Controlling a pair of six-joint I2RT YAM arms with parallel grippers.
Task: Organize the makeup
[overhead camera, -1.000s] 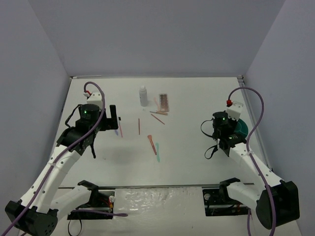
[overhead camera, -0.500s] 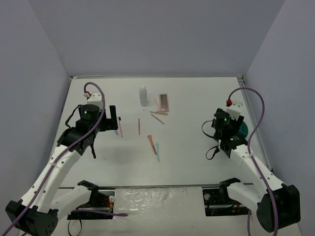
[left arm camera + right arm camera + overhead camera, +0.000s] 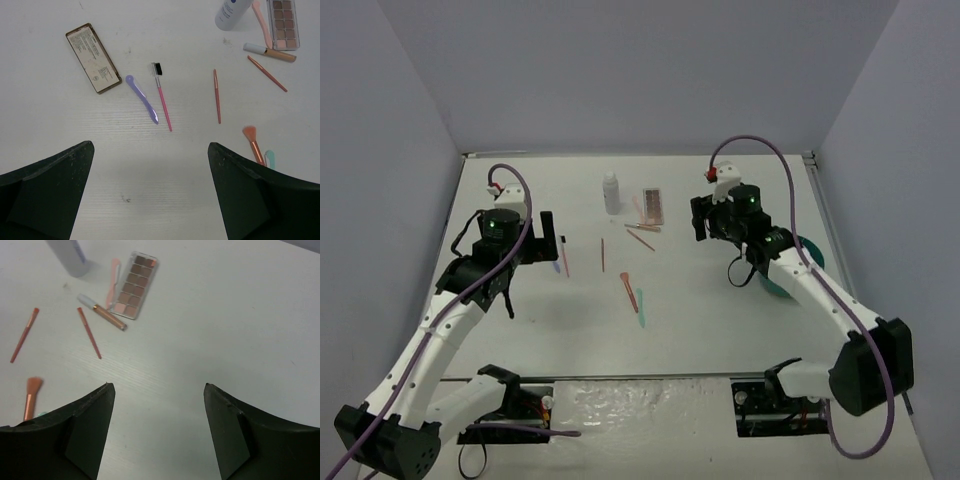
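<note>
though wide open, left claw (image 3: 150,146) and right claw (image 3: 157,386) hold nothing.

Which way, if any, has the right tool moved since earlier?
Yes. The right tool swung left and back, from the teal tub toward the open palette.

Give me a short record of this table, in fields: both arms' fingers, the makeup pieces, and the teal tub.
left fingers: open, empty, above the purple plastic spatula
right fingers: open, empty, near the open brown-pink eyeshadow palette
small white bottle: upright, far centre, left of the open palette
closed brown palette: flat, label side up, left of the spatula
thin sticks and brushes: scattered loose mid-table
round teal tub: right side, partly hidden behind the right arm
</note>
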